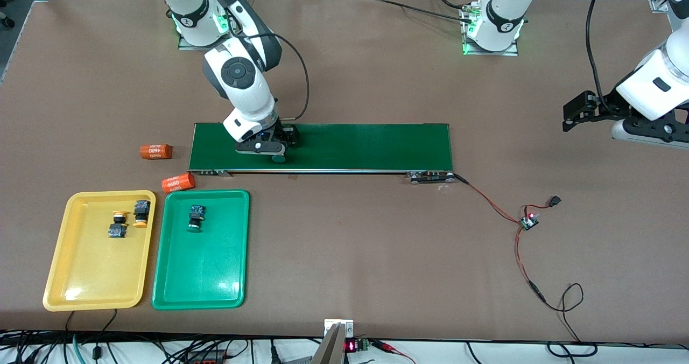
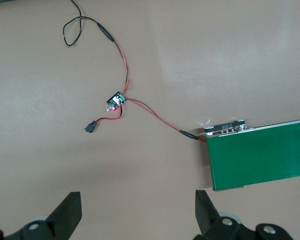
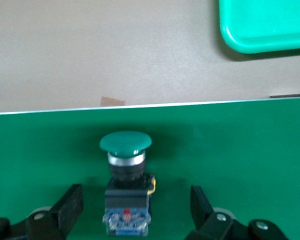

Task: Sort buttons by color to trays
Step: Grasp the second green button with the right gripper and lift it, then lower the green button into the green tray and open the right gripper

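The yellow tray [image 1: 97, 278] holds two yellow-capped buttons [image 1: 129, 219]; the green tray [image 1: 204, 278], at its 3 o'clock, holds one green-capped button [image 1: 195, 217]. The right hand [image 1: 275, 149] sits low on the conveyor belt [image 1: 366, 146], fingers [image 3: 70, 205] open astride the other green button [image 3: 126, 182]. The left hand [image 1: 578, 111] waits open above the desk [image 1: 377, 245].

A long dark green conveyor belt [image 1: 344, 146] lies across the middle of the brown counter [image 1: 350, 256]. Two orange cylinders [image 1: 156, 151] printed "4680" lie just off its end toward the right arm. From its other end, red-and-black wires [image 1: 487, 200] run to a small circuit board [image 1: 528, 222].
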Controlling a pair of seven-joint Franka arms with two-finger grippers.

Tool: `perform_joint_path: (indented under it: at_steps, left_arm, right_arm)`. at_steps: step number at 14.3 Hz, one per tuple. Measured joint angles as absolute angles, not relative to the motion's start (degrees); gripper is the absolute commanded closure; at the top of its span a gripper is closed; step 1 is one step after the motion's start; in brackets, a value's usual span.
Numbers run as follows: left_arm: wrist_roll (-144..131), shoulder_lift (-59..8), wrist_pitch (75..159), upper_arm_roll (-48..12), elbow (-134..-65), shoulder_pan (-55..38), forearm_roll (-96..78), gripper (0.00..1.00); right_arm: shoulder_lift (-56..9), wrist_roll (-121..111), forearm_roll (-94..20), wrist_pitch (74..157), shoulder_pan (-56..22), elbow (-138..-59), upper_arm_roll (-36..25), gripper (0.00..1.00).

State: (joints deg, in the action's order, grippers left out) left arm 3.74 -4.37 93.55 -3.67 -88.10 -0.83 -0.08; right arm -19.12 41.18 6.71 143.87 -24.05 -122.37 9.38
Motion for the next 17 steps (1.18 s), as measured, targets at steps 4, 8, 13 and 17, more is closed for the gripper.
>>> perform_joint_path:
  at_steps: [4, 8, 13, 17]
  left_arm:
    - [3.74, -4.37, 93.55, -3.67, -88.10, -0.83, -0.08, 0.00]
    - [3.74, -4.37, 93.55, -3.67, -88.10, -0.83, -0.08, 0.00]
    - [3.74, -4.43, 94.06, -3.66, -88.10, -0.82, -0.07, 0.00]
    - [3.74, -4.86, 98.07, -3.64, -88.08, -0.73, -0.07, 0.00]
  right_arm:
    - [-19.47, 39.77, 6.89, 144.07, -24.01, -122.24, 8.10, 0.65]
    - [-19.47, 39.49, 6.92, 144.06, -24.01, -122.02, 7.79, 0.72]
    - [-18.12, 34.70, 7.03, 137.96, -23.84, -113.54, 4.43, 0.74]
    - [-19.22, 25.93, 7.02, 134.06, -19.97, -105.71, 0.75, 0.74]
